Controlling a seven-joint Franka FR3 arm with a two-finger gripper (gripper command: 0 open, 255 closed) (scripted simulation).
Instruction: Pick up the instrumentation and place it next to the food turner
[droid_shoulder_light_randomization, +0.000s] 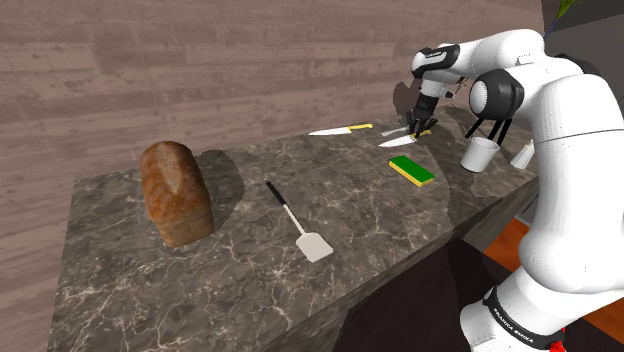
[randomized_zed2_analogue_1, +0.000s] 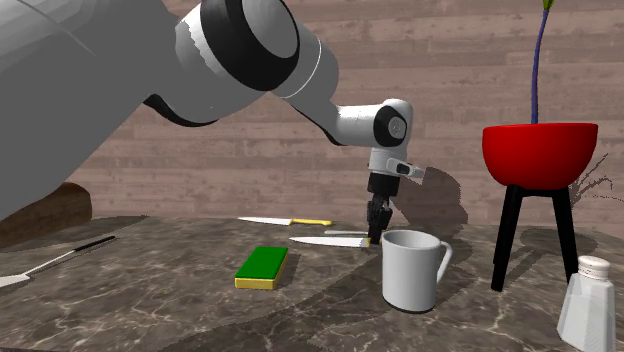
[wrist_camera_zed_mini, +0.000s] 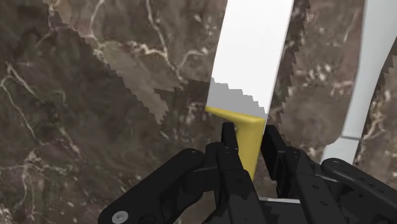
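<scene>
A knife (droid_shoulder_light_randomization: 394, 142) with a white blade and a yellow handle lies at the far end of the marble counter (droid_shoulder_light_randomization: 230, 280). My gripper (droid_shoulder_light_randomization: 418, 128) is down at its handle end. In the wrist view the fingers (wrist_camera_zed_mini: 229, 141) clasp the yellow handle from both sides, and the blade (wrist_camera_zed_mini: 254, 51) points away from the gripper (wrist_camera_zed_mini: 250, 133). In the second exterior view the gripper (randomized_zed2_analogue_1: 375, 238) stands upright over the same knife (randomized_zed2_analogue_1: 328, 241). The food turner (droid_shoulder_light_randomization: 300, 226), a black-handled spatula with a pale head, lies mid-counter, well away from the gripper.
A second yellow-handled knife (droid_shoulder_light_randomization: 338, 130) lies just beyond the first. A green and yellow sponge (droid_shoulder_light_randomization: 412, 170), a white mug (droid_shoulder_light_randomization: 480, 154) and a shaker (droid_shoulder_light_randomization: 523, 154) stand close to the gripper. A bread loaf (droid_shoulder_light_randomization: 177, 192) sits at the shoulder view's left. A red bowl (randomized_zed2_analogue_1: 538, 152) rests on a black stand.
</scene>
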